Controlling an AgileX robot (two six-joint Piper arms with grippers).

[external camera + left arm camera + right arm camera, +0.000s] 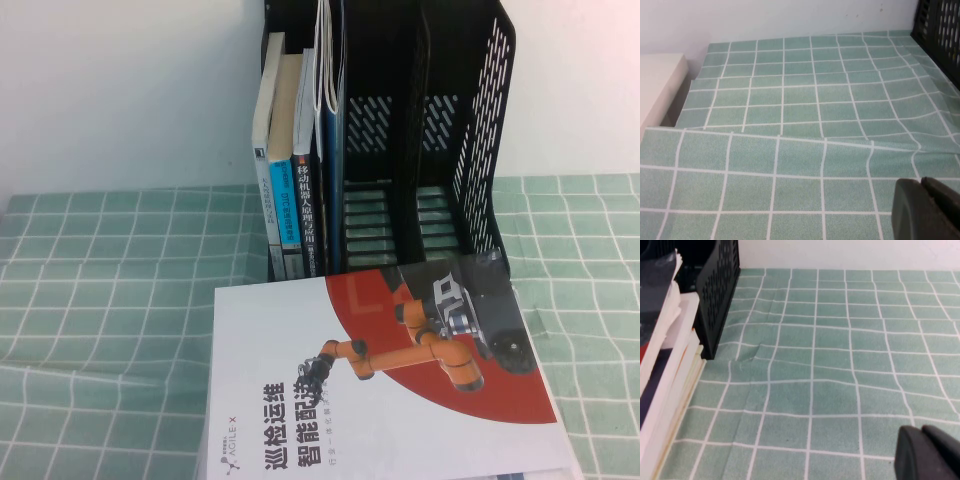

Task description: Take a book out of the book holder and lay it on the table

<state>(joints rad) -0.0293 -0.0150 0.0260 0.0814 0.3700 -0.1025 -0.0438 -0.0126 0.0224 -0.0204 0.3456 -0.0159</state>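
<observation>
Tall black plastic book holder [470,150] with slotted, perforated walls stands at the back of the pale green, white-gridded table cloth [110,300]. Its left compartments hold upright books; the two right compartments look empty. The large thin dark blue-teal softcover book [333,150] is upright in the holder, just right of the smaller thick books [285,150] with blue and pale spines, white pages showing at its top. Not yet drawn out.

A white-and-red book picturing an orange robot arm [380,390] lies flat in front of the holder, on top of a stack.

Neither arm shows in the high view. Left gripper [922,210] hovers low over bare cloth, well apart from the holder; fingers together. Right gripper [925,452] also sits over bare cloth beside the holder's outer wall, fingers together, holding nothing.

Judgement: the task stands at its start, reach not begun. Next move calls for one gripper to open, rise to the book's exposed edge, pinch it and lift clear of the compartment walls.
</observation>
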